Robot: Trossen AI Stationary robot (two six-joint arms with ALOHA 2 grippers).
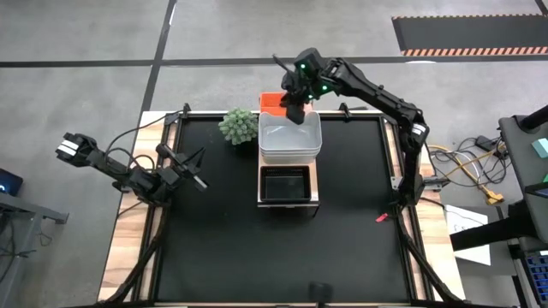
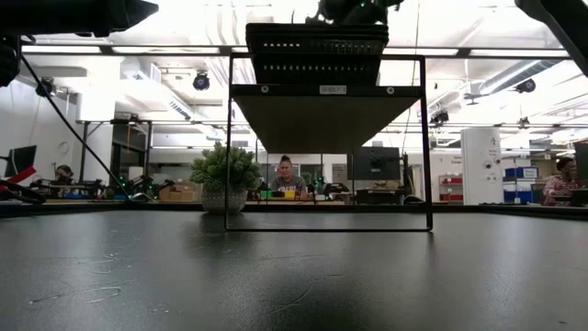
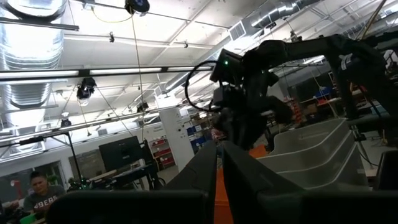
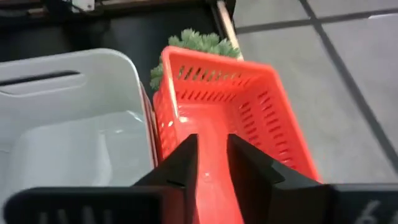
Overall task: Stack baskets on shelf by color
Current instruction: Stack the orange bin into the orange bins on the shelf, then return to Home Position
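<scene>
On the shelf (image 1: 318, 193) a black basket (image 1: 283, 185) sits at the near end. A stack of translucent white baskets (image 1: 289, 137) fills the middle, and a red-orange basket (image 4: 217, 99) lies at the far end, partly hidden behind the white stack in the high view. My right gripper (image 1: 295, 109) hovers above the red-orange basket beside the white stack. Its fingers stand a little apart, open, with nothing pinched between them (image 4: 212, 158). My left gripper (image 1: 199, 178) waits shut above the table's left part.
A small spiky green plant (image 1: 240, 127) stands on the table just left of the white stack. The black mat (image 1: 223, 248) stretches bare in front of the shelf. In the low view the shelf's dark frame (image 2: 428, 138) rises mid-table, with people at desks beyond it.
</scene>
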